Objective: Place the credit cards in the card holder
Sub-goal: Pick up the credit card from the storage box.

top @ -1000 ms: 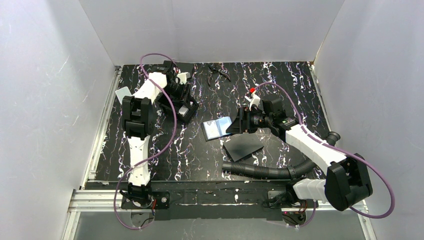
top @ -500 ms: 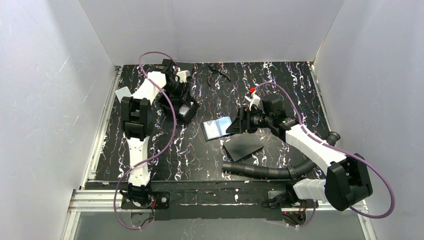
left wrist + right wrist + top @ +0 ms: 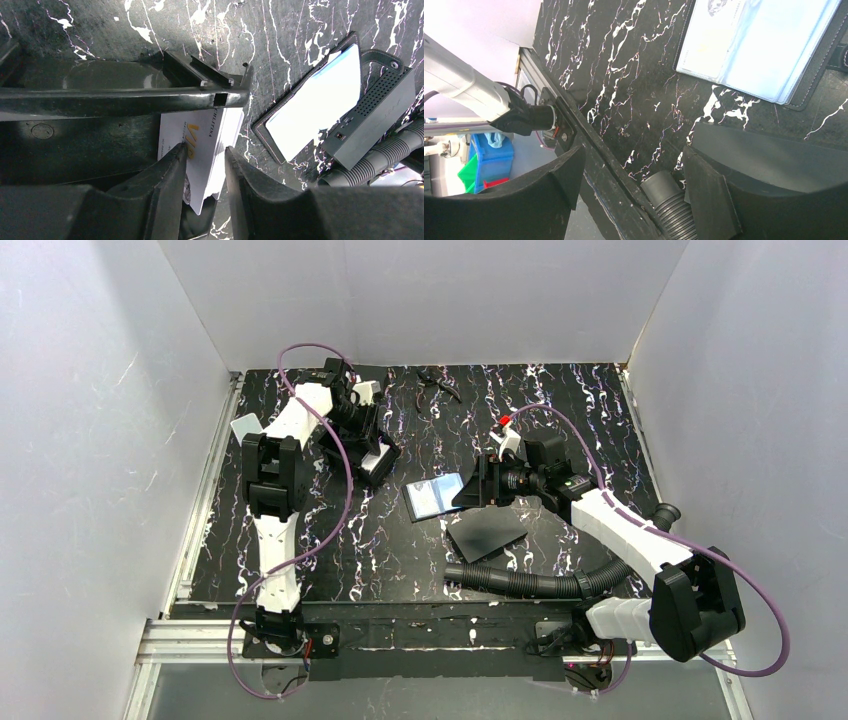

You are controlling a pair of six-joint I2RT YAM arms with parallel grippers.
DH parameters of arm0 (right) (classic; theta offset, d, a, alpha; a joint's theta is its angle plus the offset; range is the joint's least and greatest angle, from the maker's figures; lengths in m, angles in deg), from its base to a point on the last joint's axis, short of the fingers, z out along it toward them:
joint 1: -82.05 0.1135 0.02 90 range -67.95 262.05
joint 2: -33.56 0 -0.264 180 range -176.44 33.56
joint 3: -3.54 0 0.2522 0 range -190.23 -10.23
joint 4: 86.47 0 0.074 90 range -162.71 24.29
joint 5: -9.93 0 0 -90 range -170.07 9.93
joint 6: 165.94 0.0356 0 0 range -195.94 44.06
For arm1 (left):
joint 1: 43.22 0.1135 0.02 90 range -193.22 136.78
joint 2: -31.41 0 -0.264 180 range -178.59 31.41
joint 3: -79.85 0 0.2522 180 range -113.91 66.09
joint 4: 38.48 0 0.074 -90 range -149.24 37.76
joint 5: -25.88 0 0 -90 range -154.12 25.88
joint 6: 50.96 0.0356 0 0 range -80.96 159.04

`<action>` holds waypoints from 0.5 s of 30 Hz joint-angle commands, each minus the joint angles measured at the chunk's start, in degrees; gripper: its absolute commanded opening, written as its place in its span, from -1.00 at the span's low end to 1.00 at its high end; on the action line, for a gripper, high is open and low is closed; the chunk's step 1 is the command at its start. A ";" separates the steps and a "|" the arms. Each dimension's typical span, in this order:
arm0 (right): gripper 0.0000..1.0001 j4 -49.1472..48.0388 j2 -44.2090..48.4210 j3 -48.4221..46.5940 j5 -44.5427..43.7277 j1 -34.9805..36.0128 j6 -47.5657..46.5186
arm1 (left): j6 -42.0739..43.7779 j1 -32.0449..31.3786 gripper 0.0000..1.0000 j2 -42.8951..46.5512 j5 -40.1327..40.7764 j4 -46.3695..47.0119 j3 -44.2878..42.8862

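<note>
Currently: card holder (image 3: 438, 496) lies open and flat mid-surface (image 3: 560, 400), with a white card (image 3: 316, 106) sitting in its pocket.

Left hand (image 3: 205, 149) is well to the holder's left and a bit farther back, parked over a white VIP card (image 3: 212, 125) with gold lettering. The card's edge looks layered, so it may be a small stack. Fingertips (image 3: 176, 156) stand narrowly apart with the card showing in the gap. Can't tell whether they pinch it or just sit above it. That card lies partly under a black bracket (image 3: 125, 97) crossing the wrist view.

Right hand (image 3: 634, 170) is just beside the holder's right edge, apart from it, spread wide with nothing between the fingers.

Matte black box (image 3: 487, 533) lies flat on the near-right side of the holder, close to it. Corrugated hose (image 3: 525, 582) runs along the surface nearer the arm bases, beyond the box as seen from the holder.
</note>
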State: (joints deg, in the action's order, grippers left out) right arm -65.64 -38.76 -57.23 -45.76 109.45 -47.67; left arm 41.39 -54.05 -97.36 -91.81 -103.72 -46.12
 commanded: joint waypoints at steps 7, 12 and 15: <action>0.60 -2.06 1.43 0.33 0.50 0.20 -0.06 | -0.14 -0.23 -0.44 5.03 -1.77 -1.88 -0.17; 0.60 -2.04 1.56 0.33 0.50 0.11 -0.13 | 0.07 -0.24 -0.48 5.10 -1.50 -2.31 -0.54; 0.60 -2.06 1.48 0.33 0.50 0.15 -0.08 | 0.09 -0.23 -0.50 5.10 -1.55 -2.57 -0.80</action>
State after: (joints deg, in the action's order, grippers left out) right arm -65.64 -38.76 -57.21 -45.76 109.45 -47.65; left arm 41.39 -54.05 -97.36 -91.76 -103.81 -46.14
